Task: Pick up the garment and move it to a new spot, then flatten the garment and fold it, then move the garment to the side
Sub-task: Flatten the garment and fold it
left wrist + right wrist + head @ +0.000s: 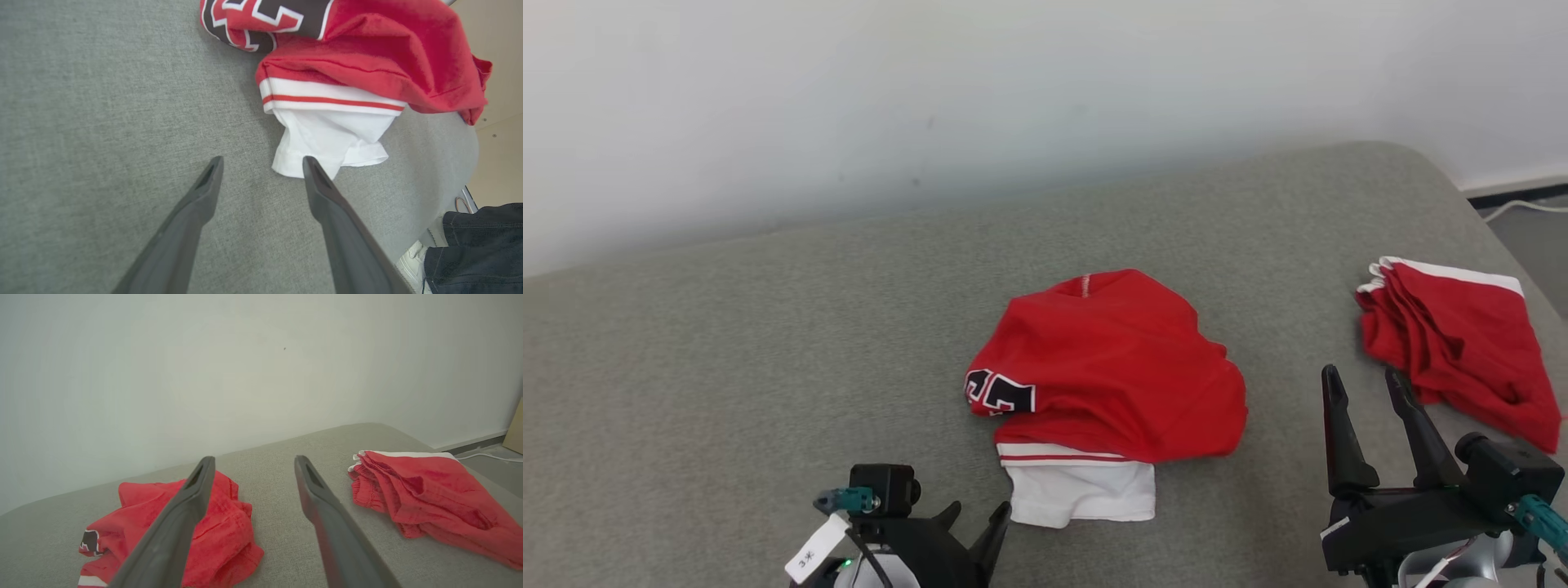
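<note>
Jersey (pixel 1107 367) sits mid-cushion (pixel 727 367), bunched in a red heap w/ a white sleeve (pixel 1082 490) poking out at its 6 o'clock and the black number print at its 9. Both sets of fingers are released, holding nothing. Left fingers (pixel 347 228) are spread wide at the sleeve hem, one tip right at its edge; can't tell if it's touching. Right fingers (pixel 327 522) hover apart at the heap's 3 o'clock, btwn it and a second red garment (pixel 1454 343) further out the same way.

Fabric looks thin, light and floppy, so I expect it'll sag and drag, w/ no stiffness to rely on. I'd pinch the striped cuff band or sleeve hem, where layers double up, not the smooth top, which prob slips. Risk: catching one layer only.
</note>
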`<state>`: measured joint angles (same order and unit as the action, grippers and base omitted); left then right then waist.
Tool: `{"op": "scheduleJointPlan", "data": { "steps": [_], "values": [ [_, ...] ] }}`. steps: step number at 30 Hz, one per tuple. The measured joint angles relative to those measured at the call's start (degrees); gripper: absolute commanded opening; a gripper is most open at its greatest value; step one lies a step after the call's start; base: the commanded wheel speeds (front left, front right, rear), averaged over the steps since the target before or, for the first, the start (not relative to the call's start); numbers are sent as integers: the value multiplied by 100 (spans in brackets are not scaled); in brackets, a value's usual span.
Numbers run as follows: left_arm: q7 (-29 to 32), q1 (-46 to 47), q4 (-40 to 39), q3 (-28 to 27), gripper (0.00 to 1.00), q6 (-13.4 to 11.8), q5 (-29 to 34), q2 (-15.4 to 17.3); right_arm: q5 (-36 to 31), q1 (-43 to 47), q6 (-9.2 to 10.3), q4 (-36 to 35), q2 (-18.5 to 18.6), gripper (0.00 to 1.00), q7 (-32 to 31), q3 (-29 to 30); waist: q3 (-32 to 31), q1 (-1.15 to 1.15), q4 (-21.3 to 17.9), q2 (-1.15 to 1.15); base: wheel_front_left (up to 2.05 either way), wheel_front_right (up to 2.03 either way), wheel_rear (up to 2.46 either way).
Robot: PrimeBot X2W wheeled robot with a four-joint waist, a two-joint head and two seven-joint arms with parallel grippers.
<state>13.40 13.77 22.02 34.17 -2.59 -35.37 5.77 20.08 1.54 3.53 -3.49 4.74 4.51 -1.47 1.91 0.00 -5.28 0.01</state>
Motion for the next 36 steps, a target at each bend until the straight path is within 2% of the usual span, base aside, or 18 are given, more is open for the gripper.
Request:
{"op": "scheduleJointPlan", "data": {
  "steps": [6, 14, 15, 16, 18, 19, 26, 29, 33, 36],
  "values": [
    [112, 316, 483, -21, 100, -43, 0, -59, 1, -9, -2, -23, 3, 100, 1, 42, 186, 0, -333, -1, 0, 0, 0],
    [129, 584, 921, 31, 100, 20, -1, -171, 8, -107, -1, 1, 15, 100, 11, 100, 313, 0, -440, 0, 0, 0, 0],
    [132, 593, 965, 36, 94, 70, -4, -178, 8, -108, -1, 7, 15, 100, 11, 96, 310, 0, -437, 0, 0, 0, 0],
    [137, 610, 1011, 49, 74, 97, -7, -185, 8, -112, -1, 9, 15, 100, 12, 93, 307, 0, -432, 0, 0, 0, 0],
    [137, 647, 1061, 71, 18, 156, -44, -189, 8, -112, -1, 15, 15, 100, 29, 90, 298, 0, -419, 0, 0, 0, 0],
    [138, 648, 1074, 94, 0, 209, -73, -189, 8, -112, -1, 19, 15, 100, 29, 90, 292, 0, -411, 0, 0, 0, 0],
    [218, 638, 1152, 225, 0, 571, -258, -245, 8, -93, -1, 36, 26, 100, 60, 124, 258, 0, -306, 0, 0, 0, 0],
    [201, 638, 1187, 224, 0, 613, -308, -254, 8, -94, -1, 54, 26, 100, 60, 104, 231, 0, -249, 0, 0, 0, 0],
    [54, 638, 1207, 46, 0, 478, -307, -226, 8, -96, -1, 91, 23, 100, 60, 49, 188, 0, -210, 0, 0, 0, 0],
    [-171, 625, 1188, -369, 0, 174, -327, 11, 8, -96, -3, 142, 23, 100, 60, 42, 148, 0, -198, 0, 0, 0, 0]
  ]
}}
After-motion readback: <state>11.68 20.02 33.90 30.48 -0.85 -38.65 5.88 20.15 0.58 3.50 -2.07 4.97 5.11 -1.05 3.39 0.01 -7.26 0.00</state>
